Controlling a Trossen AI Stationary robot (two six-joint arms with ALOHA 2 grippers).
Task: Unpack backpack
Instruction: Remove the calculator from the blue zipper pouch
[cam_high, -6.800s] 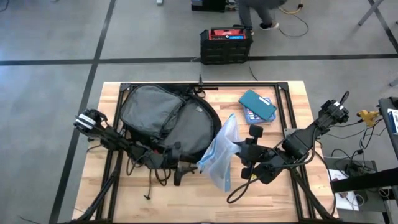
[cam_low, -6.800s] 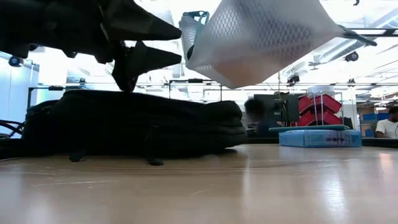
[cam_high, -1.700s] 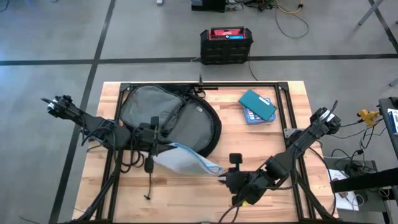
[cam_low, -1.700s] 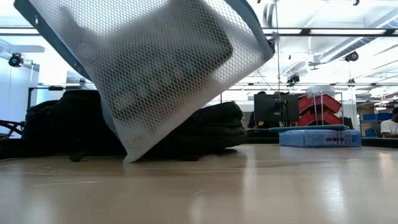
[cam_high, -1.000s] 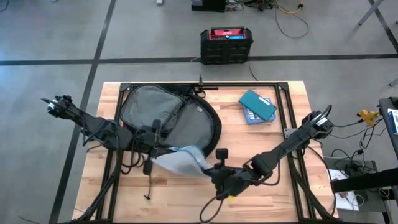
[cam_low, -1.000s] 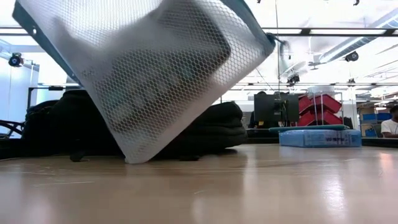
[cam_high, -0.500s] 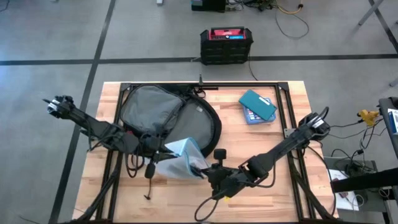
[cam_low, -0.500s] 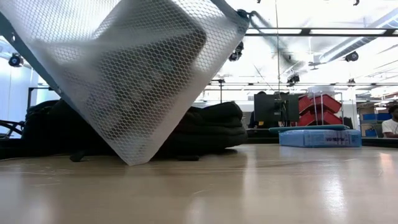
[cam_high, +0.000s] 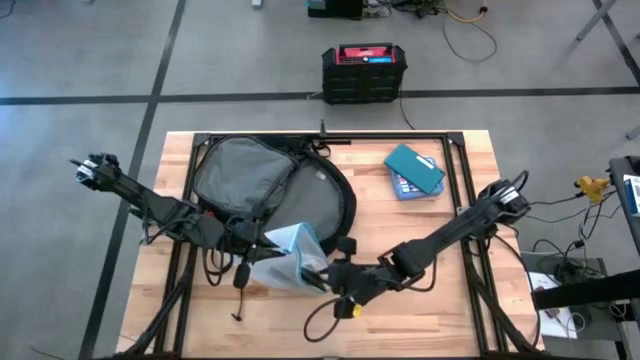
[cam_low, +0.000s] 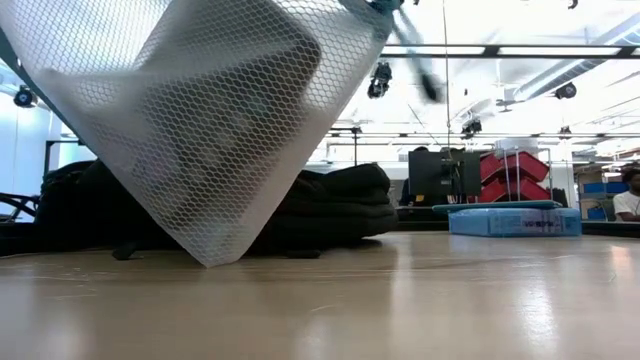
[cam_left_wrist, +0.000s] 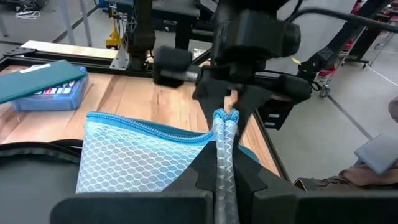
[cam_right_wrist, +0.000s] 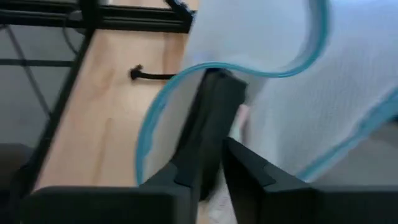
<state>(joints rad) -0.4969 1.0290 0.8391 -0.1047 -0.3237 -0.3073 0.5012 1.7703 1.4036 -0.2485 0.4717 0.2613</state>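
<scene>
The large black fabric backpack with grey lining (cam_high: 270, 185) lies flat on the left half of the wooden table (cam_high: 430, 300), toward the far edge, its dark straps trailing toward the near edge. In the low view it shows as a long dark mound (cam_low: 340, 205) behind the pouch.

A white mesh pouch with a blue zipper edge (cam_high: 288, 258) hangs just beside the backpack's near side, its lower corner touching the table (cam_low: 208, 262). Only the left arm holds it. The left tool (cam_high: 250, 240) is pressed together on the pouch's blue-edged rim, the fabric pinched between its two dark fingers (cam_left_wrist: 198, 180). The right tool (cam_high: 335, 275), reaching in from the right edge of the table, reaches into the pouch's open mouth; its fingers (cam_right_wrist: 202, 143) are at the dark item within, between the blue-trimmed edges.

A teal flat case (cam_high: 414, 168) rests on a clear box near the far right corner. Beyond the far edge, a black crate with a red top (cam_high: 363, 72) stands on the floor.
</scene>
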